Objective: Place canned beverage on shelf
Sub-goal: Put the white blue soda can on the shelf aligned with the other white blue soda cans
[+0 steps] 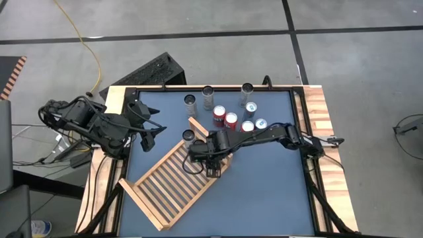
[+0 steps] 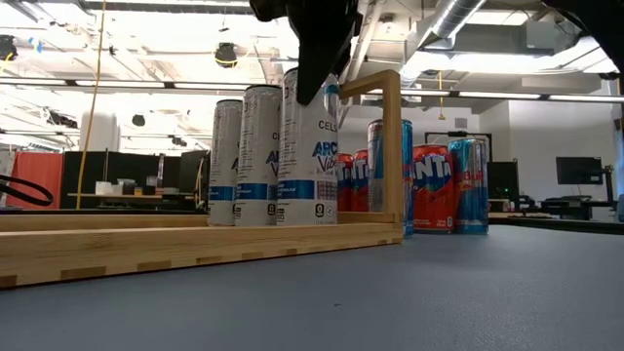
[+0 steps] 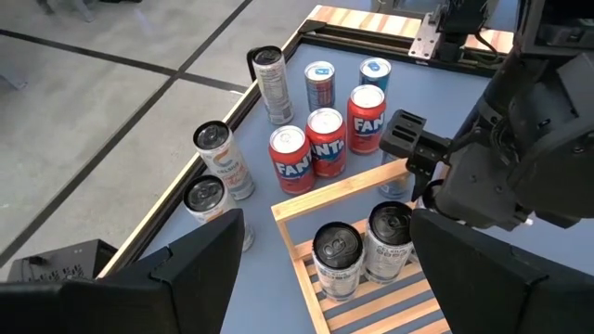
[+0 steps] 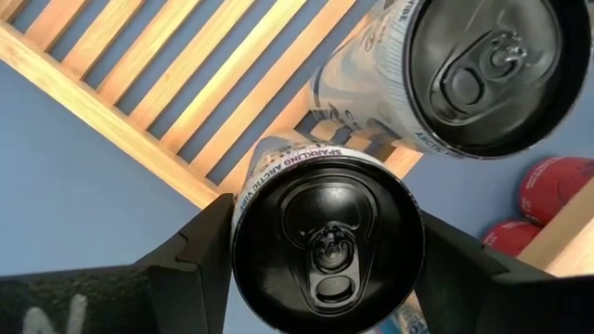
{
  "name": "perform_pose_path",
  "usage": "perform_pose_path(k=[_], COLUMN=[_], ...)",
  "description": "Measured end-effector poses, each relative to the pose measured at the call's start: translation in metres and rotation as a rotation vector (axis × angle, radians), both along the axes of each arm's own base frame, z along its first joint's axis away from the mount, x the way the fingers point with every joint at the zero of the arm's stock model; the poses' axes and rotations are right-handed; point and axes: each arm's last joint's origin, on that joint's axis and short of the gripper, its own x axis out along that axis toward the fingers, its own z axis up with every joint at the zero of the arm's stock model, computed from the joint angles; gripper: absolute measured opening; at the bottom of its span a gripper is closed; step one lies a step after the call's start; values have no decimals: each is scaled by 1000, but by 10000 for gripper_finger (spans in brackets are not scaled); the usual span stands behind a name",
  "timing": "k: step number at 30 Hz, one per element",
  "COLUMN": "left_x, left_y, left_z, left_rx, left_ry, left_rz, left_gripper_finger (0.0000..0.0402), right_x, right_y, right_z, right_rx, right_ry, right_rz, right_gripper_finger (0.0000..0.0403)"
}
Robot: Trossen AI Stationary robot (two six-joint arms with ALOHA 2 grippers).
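I see tall white can [image 4: 325, 241] standing on shelf [image 1: 173, 188] slats, near its raised frame corner, second white can [image 4: 483, 70] just beside. Right end effector [image 1: 210, 158] fingers both sides of can, holding it from above. Can stiff, smooth, slippery, tips easy. Left end effector [image 1: 151, 132] half open, empty, waits beside shelf. Open slats toward near end of shelf, blue table [image 1: 271, 192] free at right
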Motion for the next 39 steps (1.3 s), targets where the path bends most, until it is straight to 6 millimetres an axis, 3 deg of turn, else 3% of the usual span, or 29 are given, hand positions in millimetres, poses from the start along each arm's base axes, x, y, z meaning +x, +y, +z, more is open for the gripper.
perform_pose_path(k=[18, 28, 39], left_x=[0, 0, 0], left_y=[0, 0, 0], left_z=[0, 0, 0], left_rx=[-5, -6, -6], left_ry=[-2, -4, -4], left_rz=[3, 4, 4], left_gripper_finger=[297, 297, 297], right_x=[1, 2, 0], right_y=[-3, -3, -4], right_z=[-2, -2, 1], right_rx=[58, 64, 54], right_ry=[-5, -5, 8], right_rz=[-16, -27, -26], right_gripper_finger=[252, 304, 308])
